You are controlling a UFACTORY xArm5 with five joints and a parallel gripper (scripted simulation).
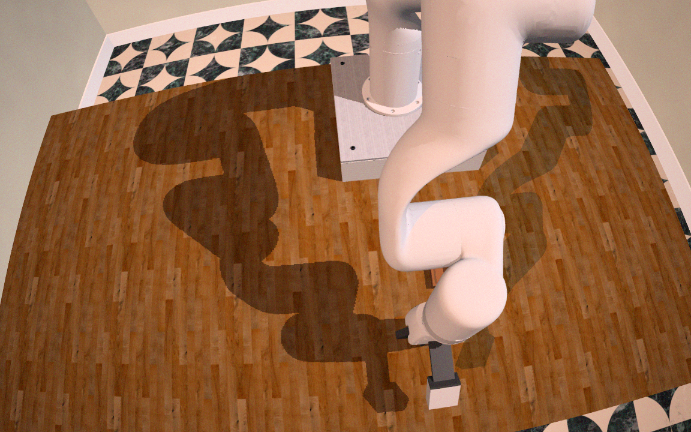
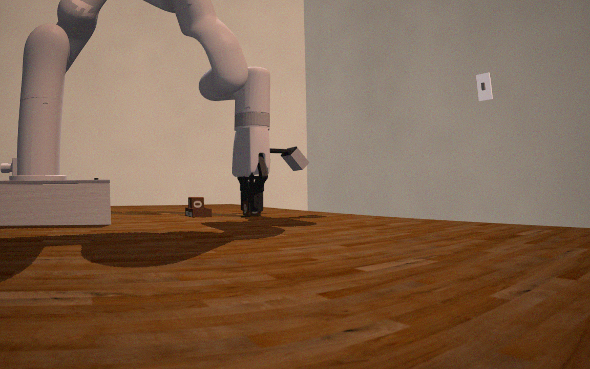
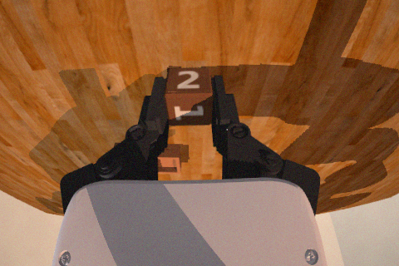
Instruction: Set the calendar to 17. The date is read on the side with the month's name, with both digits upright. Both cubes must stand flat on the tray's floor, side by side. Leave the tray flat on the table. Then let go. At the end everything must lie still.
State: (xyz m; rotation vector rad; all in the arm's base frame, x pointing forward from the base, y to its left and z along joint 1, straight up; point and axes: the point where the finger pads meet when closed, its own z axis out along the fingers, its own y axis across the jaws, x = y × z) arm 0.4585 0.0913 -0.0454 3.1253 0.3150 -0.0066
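Presently, the task seems to be only partly done. In the exterior view, the tray (image 1: pixel 436 277) (image 2: pixel 203 212) (image 3: pixel 179 165) rests on the tabletop (image 1: pixel 122 268) (image 2: pixel 379 298) (image 3: pixel 249 8), left of the centre of the frame, and one cube with a 0 (image 2: pixel 195 202) stands in it. The other cube (image 2: pixel 245 208) (image 3: pixel 189 81) is outside, to the right of the tray and well apart from it. The tool (image 1: pixel 401 333) (image 2: pixel 251 211) (image 3: pixel 189 91) is closed on this second cube, one finger at each side, very low over the wood; I cannot tell if the cube touches it.

In the wrist view, the held cube shows a 2 on the upper face and, below, a 1 lying on its side. The month's name is too small to read, so I cannot say which digits face that side. What is left, I judge, is to bring the 1 and the 7 upright to the month side, seat both cubes side by side, and let go.

About materials, the cubes are brown blocks with sharp edges and pale digits. The tray is low, brown and box-like, with a pale mark at one end. The tabletop has narrow wooden strips in orange and brown, while the fingers are black and angular.
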